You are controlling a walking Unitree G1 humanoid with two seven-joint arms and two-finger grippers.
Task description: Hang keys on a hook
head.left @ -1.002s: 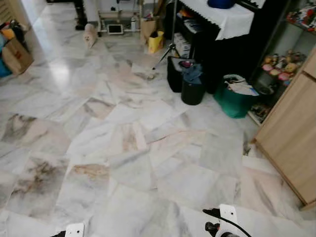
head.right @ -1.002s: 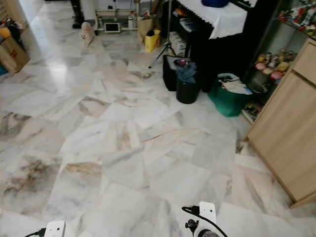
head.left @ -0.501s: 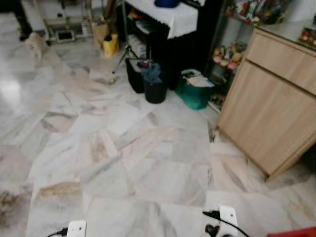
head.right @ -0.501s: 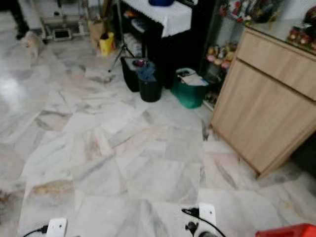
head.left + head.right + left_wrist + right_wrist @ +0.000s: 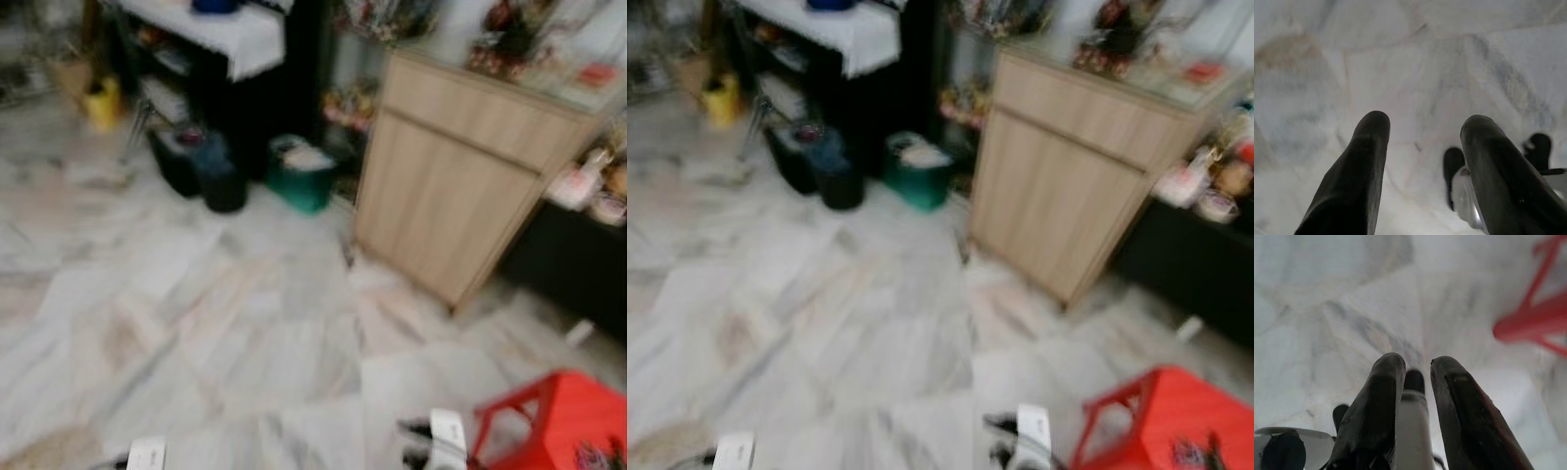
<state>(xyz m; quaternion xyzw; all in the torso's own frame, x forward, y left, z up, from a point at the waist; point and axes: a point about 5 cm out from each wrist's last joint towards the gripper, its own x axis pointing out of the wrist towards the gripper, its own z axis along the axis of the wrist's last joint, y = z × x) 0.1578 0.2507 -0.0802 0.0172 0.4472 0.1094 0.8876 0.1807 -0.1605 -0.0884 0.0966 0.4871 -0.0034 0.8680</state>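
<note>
Both eye views are blurred; I can make out no keys and no hook in them. My two arms hang low at the bottom edge, the left wrist (image 5: 147,453) and the right wrist (image 5: 447,432) over the marble floor (image 5: 225,323). In the left wrist view my left gripper (image 5: 1425,128) is open, its fingers wide apart with nothing between them, pointing down at the floor. In the right wrist view my right gripper (image 5: 1418,366) has its fingers drawn close together with only a narrow slit, and holds nothing that I can see.
A light wooden cabinet (image 5: 460,186) stands ahead to the right, with cluttered things on top. A red plastic stool (image 5: 554,421) is close at my lower right. A green basket (image 5: 299,181), black bins (image 5: 217,176) and a dark table with a white cloth (image 5: 230,34) stand at the back left.
The whole picture has swung to the left as the camera turned. The cabinet has slid from the right edge to the middle, and more of the red stool shows. Both arms keep their hanging pose.
</note>
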